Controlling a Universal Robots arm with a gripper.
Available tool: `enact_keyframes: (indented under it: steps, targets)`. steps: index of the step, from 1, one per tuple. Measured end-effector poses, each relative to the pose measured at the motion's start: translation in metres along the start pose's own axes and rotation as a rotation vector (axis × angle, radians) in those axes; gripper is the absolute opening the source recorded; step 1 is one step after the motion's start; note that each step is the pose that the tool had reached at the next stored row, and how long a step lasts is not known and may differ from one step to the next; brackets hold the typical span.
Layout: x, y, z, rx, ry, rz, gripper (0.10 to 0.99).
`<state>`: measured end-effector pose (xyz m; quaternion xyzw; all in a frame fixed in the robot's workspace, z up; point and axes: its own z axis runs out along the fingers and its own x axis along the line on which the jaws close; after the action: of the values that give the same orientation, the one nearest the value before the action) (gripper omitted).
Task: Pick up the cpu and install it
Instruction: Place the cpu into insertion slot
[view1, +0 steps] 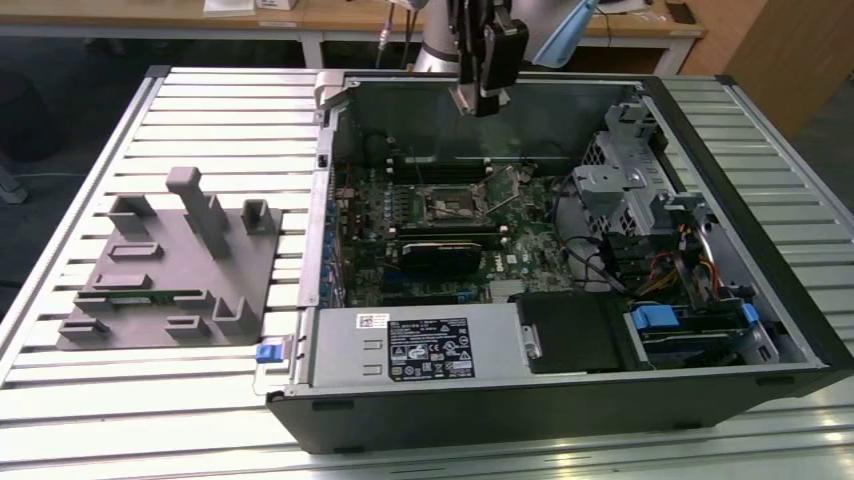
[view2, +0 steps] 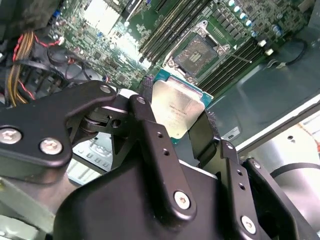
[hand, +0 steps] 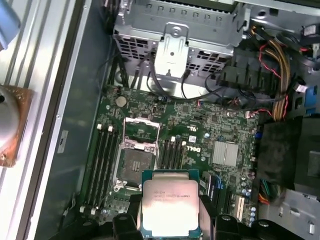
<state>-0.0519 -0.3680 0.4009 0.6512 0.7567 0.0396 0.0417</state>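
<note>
Tool (view2: 176, 112) grips faintly lettered cpu (view2: 175, 102) above open socket (view2: 200, 52).

This is looking like a robot lab: an open computer case (view1: 534, 415) is lying on a metal slat table (view1: 214, 110), with wooden desks (view1: 347, 18) standing behind.

One cpu (hand: 170, 202): silvery metal lid, satin smooth; gripper (view2: 176, 105): matt black, seemingly metal; table (view1: 200, 100): ribbed bare metal slats.
</note>
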Motion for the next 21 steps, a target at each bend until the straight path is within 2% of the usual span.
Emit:
enact_keyframes:
  steps: [4,11,14,21]
  targets:
    - [0.002,-0.0002,0.004,0.001,-0.0046,0.041,0.541]
    - [0.0083,0.0001,0.0118,0.018,-0.0038,0.063,0.541]
    - [0.0106,0.0,0.0167,0.02,-0.0046,0.071,0.541]
    - [0.0109,-0.0004,0.0209,0.02,-0.0054,0.078,0.541]
